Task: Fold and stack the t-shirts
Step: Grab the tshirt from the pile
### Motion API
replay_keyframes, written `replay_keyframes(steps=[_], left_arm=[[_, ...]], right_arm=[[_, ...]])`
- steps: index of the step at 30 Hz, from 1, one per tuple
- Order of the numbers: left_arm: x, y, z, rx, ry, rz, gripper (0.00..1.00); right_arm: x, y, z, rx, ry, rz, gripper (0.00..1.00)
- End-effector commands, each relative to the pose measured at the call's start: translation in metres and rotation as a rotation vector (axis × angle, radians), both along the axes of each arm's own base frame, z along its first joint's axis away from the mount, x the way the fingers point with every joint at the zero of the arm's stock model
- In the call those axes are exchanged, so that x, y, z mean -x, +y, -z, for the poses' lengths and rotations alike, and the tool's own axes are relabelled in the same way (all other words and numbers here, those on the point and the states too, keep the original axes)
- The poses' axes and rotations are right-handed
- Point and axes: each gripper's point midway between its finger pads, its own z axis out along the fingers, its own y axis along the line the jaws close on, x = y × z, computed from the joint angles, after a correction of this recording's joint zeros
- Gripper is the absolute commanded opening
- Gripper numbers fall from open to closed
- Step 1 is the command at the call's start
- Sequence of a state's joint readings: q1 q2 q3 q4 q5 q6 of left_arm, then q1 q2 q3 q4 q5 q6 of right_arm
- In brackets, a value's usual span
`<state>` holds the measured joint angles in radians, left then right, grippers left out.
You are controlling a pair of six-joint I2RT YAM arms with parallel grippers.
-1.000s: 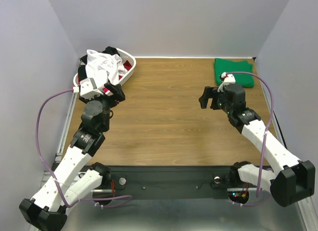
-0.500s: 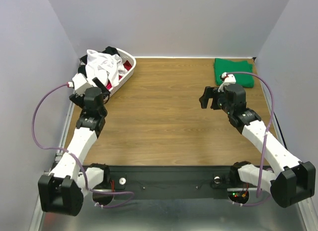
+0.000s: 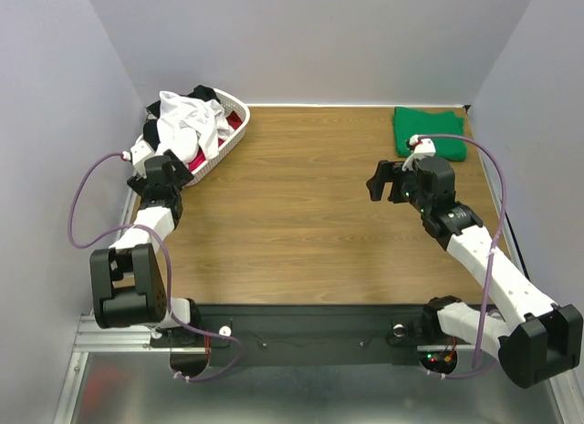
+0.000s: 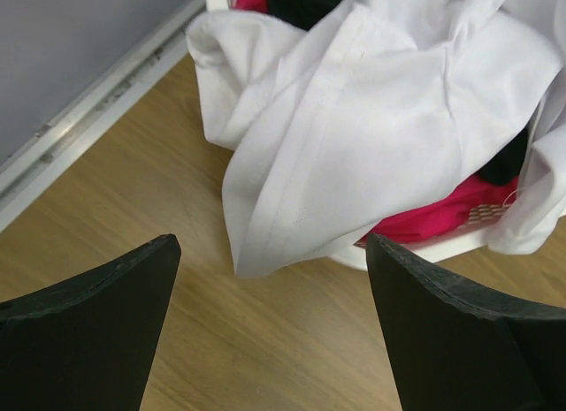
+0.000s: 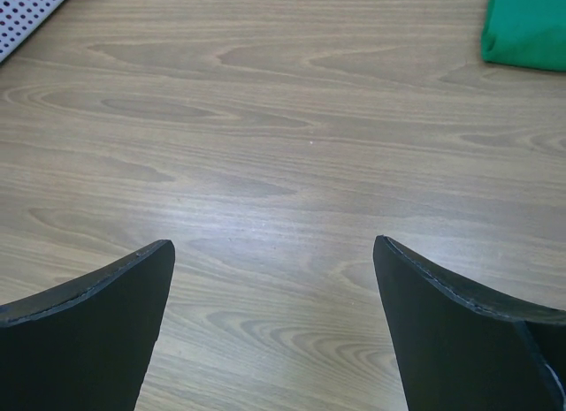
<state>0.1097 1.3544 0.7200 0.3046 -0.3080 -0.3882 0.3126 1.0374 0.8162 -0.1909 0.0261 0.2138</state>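
Left gripper (image 4: 270, 241) spread wide, facing white t-shirt (image 4: 371, 119) draped over basket (image 3: 233, 137) | right gripper (image 5: 274, 243) spread wide above table (image 5: 265, 119), green t-shirt (image 5: 529, 26) beyond

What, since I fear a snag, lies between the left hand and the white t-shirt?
Nothing visible does. The open left hand faces the white t-shirt, which drapes over the basket rim; only the wooden table shows between them.

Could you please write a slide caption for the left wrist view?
Open left hand hovers over the wooden table, facing a crumpled white cloth t-shirt draped over a white plastic lattice basket.
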Motion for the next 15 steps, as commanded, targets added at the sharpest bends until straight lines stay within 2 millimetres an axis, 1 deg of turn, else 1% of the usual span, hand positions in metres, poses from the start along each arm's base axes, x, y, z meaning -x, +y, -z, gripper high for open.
replay_keyframes(steps=[1,2,3,5,6,7,8,9,10,11,13,15], left_arm=[[-0.018,0.001,-0.008,0.0,-0.055,0.054,0.98],[-0.019,0.004,-0.009,-0.001,-0.058,0.053,0.95],[-0.021,0.004,-0.007,0.002,-0.057,0.06,0.86],[-0.021,0.004,-0.008,0.005,-0.061,0.059,0.74],[-0.019,0.005,-0.007,0.005,-0.061,0.057,0.65],[-0.019,0.005,-0.008,0.004,-0.067,0.056,0.6],[-0.02,0.005,-0.009,0.001,-0.068,0.058,0.53],[-0.021,0.005,-0.01,-0.001,-0.068,0.061,0.37],[-0.021,0.004,-0.012,-0.002,-0.073,0.063,0.26],[-0.023,0.003,-0.014,0.002,-0.078,0.07,0.0],[-0.024,0.0,-0.019,0.012,-0.092,0.086,0.0],[-0.028,-0.007,-0.038,0.034,-0.141,0.112,0.0]], right_arm=[[-0.004,-0.002,-0.011,-0.007,-0.057,0.01,1.0],[-0.005,-0.002,-0.011,-0.007,-0.055,0.01,1.0],[-0.005,-0.002,-0.013,-0.009,-0.059,0.007,1.0],[-0.005,-0.002,-0.017,-0.012,-0.068,0.007,1.0],[-0.005,-0.002,-0.018,-0.013,-0.071,0.006,1.0],[-0.004,-0.002,-0.019,-0.012,-0.074,0.005,1.0],[-0.004,-0.002,-0.019,-0.012,-0.074,0.008,1.0],[-0.004,-0.002,-0.018,-0.012,-0.073,0.005,1.0],[-0.004,-0.002,-0.018,-0.012,-0.073,0.005,1.0],[-0.003,-0.002,-0.016,-0.013,-0.068,0.004,1.0],[-0.004,-0.001,-0.015,-0.013,-0.064,0.001,1.0],[-0.004,-0.001,-0.016,-0.016,-0.065,0.0,1.0]])
